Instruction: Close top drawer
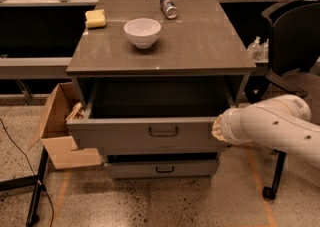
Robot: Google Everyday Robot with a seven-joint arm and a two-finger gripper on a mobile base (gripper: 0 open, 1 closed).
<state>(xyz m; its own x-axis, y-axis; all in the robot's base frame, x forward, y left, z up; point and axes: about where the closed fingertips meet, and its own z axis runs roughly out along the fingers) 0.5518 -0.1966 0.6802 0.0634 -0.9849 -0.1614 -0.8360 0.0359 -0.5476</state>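
Speckled terrazzo floor (150, 203), grey cabinet (200, 46) mid-frame, dark desks and railing behind. Top drawer (120, 133) sits under the cabinet's slab top, partly pulled out toward the camera; its dark cavity shows behind the front panel, and what lies inside cannot be made out. Small black loop handle (163, 131) centred on the front. Gripper (218, 129) at 3 o'clock of the drawer front, against the panel's right end; only its pale tip shows from this angle, so whether it is apart or together cannot be told. White arm (272, 126) runs from it toward 3 o'clock and out of the frame's right edge. At 6 o'clock of the top drawer, a shallower drawer (135, 170) with its own black handle, standing a little out from the cabinet. On the cabinet top: white bowl (142, 32) upright at about 12 o'clock of the drawer handle; yellow sponge (95, 19) at 10 o'clock of the bowl, near the top's left rear corner; can (168, 7) lying on its side at 1 o'clock of the bowl, well apart from it. Open cardboard box (57, 121) on the floor at 9 o'clock of the drawer, just beside the cabinet, one flap down. Black stand leg (37, 191) at 7 o'clock. Dark office chair (295, 36) at 2 o'clock, clear bottles (257, 48) beside it.
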